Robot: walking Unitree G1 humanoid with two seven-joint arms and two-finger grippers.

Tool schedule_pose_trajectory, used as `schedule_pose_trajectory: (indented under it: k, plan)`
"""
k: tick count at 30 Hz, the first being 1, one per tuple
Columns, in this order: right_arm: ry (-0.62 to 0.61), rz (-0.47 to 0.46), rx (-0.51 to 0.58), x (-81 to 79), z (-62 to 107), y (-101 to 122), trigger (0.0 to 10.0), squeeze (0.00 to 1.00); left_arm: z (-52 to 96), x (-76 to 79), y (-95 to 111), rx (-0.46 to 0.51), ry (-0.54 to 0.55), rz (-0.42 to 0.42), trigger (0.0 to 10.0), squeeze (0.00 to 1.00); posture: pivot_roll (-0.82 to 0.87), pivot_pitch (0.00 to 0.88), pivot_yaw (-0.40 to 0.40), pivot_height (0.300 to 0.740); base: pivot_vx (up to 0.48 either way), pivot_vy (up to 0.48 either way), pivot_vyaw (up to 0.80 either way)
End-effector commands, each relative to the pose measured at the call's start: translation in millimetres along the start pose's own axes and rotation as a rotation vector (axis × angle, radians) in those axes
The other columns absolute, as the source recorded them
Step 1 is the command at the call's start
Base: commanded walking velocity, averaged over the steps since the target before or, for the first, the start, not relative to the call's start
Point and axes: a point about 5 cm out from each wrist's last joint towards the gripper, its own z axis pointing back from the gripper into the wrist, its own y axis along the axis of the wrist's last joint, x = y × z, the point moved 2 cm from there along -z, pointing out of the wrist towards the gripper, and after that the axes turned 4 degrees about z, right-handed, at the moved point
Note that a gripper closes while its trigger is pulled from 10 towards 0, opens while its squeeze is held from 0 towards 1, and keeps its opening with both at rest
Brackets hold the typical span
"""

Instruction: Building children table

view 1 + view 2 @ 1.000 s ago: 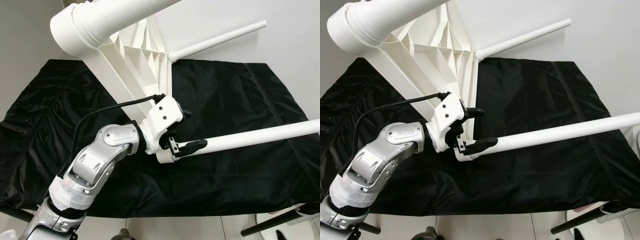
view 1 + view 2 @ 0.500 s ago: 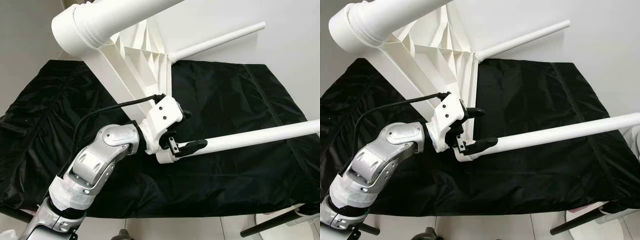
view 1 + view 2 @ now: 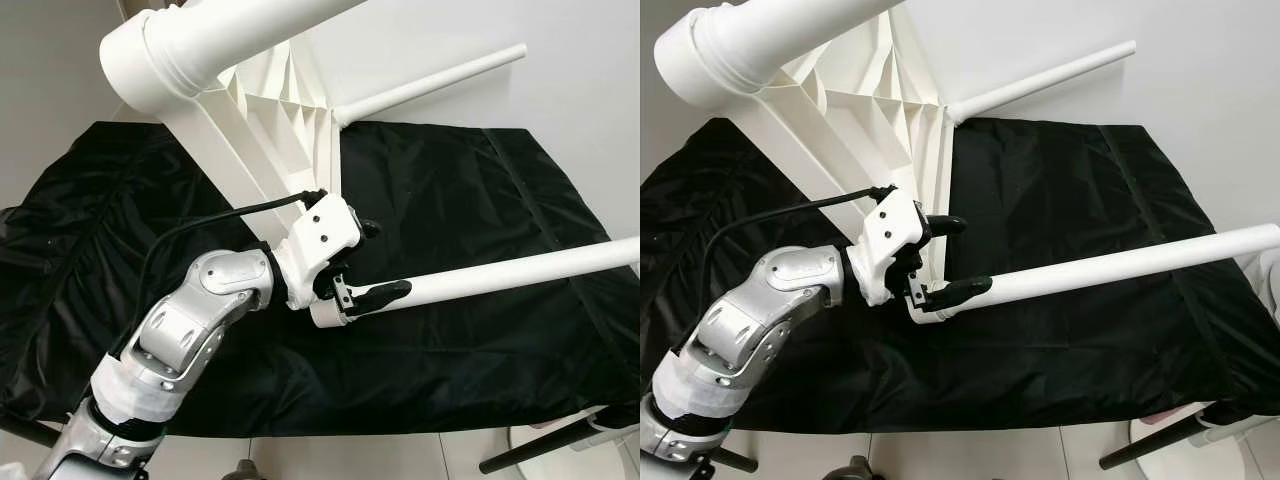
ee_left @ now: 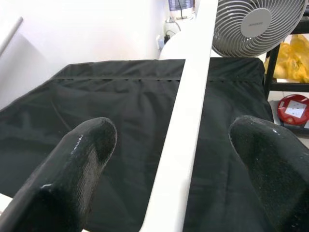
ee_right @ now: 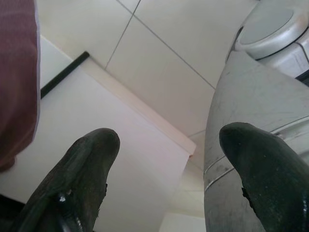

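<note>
Head camera first: the children's table (image 3: pixel 262 110) lying on its side takes up the upper left of the frame, ribbed underside showing, sitting over a black cloth (image 3: pixel 480 200) spread across the middle. One leg sticks out toward the upper right (image 3: pixel 430 82), and a fat one is cut off at the top left corner (image 3: pixel 200 40). The left pincer (image 3: pixel 362 262) sits just left of centre, fingers either side of the socket end of a long white table leg (image 3: pixel 500 278) that runs off to the right edge. Looks like the leg-fitting step to me: the leg is seated at the corner and probably needs twisting or pushing home next. Whether it's fully seated I can't tell, since the wrist block hides the joint.

Left wrist view: the leg runs up between the two fingers (image 4: pixel 72 179), with clear gaps on both sides, so the pincer is apart, not clamped. A fan (image 4: pixel 253 24) sits in the upper right.

Right wrist view: the right pincer (image 5: pixel 169 179) is spread open, holding nothing, hanging over floor tiles (image 5: pixel 164 63). A grey rounded thing on the right and something maroon on the left are cut off, and I can't name either.
</note>
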Motion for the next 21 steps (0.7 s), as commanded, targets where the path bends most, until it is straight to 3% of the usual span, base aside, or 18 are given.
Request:
schedule_pose_trajectory:
  k: [1, 2, 3, 4, 7, 8, 9, 10, 14, 21]
  plan:
    - [1.132, 1.691, -0.502, -95.5, 109.6, -163, 10.0, 0.00, 0.6, 5.9, 2, 0.026, -0.074, -0.031, 10.0, 0.00, 0.00, 0.000, 0.000, 0.740, 0.000, 0.000, 0.00]
    - [0.520, 1.795, -0.200, -41.5, 12.4, -95, 10.0, 0.00, -4.2, 5.1, 3, 0.045, -0.060, -0.030, 10.0, 0.00, 0.00, 0.000, 0.000, 0.740, 0.000, 0.000, 0.00]
    - [0.215, 1.861, -0.142, -6.0, -13.0, -69, 10.0, 0.00, -6.2, 4.4, 4, 0.055, -0.053, -0.029, 10.0, 0.00, -0.01, 0.000, 0.000, 0.740, 0.000, 0.000, 0.00]
    - [0.009, 1.923, -0.134, 18.9, -21.8, -53, 10.0, 0.00, -8.3, 3.8, 4, 0.060, -0.048, -0.027, 10.0, 0.00, -0.01, 0.000, 0.000, 0.740, 0.000, 0.000, 0.00]
    - [-0.066, 1.945, -0.163, 30.7, -23.5, -49, 10.0, 0.00, -9.6, 3.5, 5, 0.062, -0.047, -0.029, 10.0, 0.00, -0.01, 0.000, 0.000, 0.740, 0.000, 0.000, 0.00]
    - [-0.214, 1.753, -0.175, 46.1, -24.6, -41, 10.0, 0.00, -12.4, 3.6, 4, 0.064, -0.051, -0.039, 10.0, 0.00, -0.01, 0.000, 0.000, 0.740, 0.000, 0.000, 0.00]
    - [-0.234, 1.697, -0.154, 46.8, -24.9, -38, 10.0, 0.00, -12.9, 3.7, 4, 0.066, -0.053, -0.042, 10.0, 0.00, -0.01, 0.000, 0.000, 0.740, 0.000, 0.000, 0.00]
    - [-0.234, 1.697, -0.154, 46.8, -24.9, -38, 10.0, 0.00, -12.9, 3.7, 4, 0.066, -0.053, -0.042, 10.0, 0.00, -0.01, 0.000, 0.000, 0.740, 0.000, 0.000, 0.00]
    - [-0.428, 1.735, -0.051, 47.5, -19.8, -10, 10.0, 0.00, -13.3, 2.2, 6, 0.078, -0.066, -0.055, 10.0, 0.00, -0.01, 0.000, 0.000, 0.740, 0.000, 0.000, 0.00]
    - [-0.455, 1.771, -0.069, 48.8, -17.6, -3, 10.0, 0.00, -12.3, 7.5, 6, 0.095, -0.108, -0.059, 10.0, 0.00, 0.00, 0.000, 0.000, 0.740, 0.000, 0.000, 0.00]
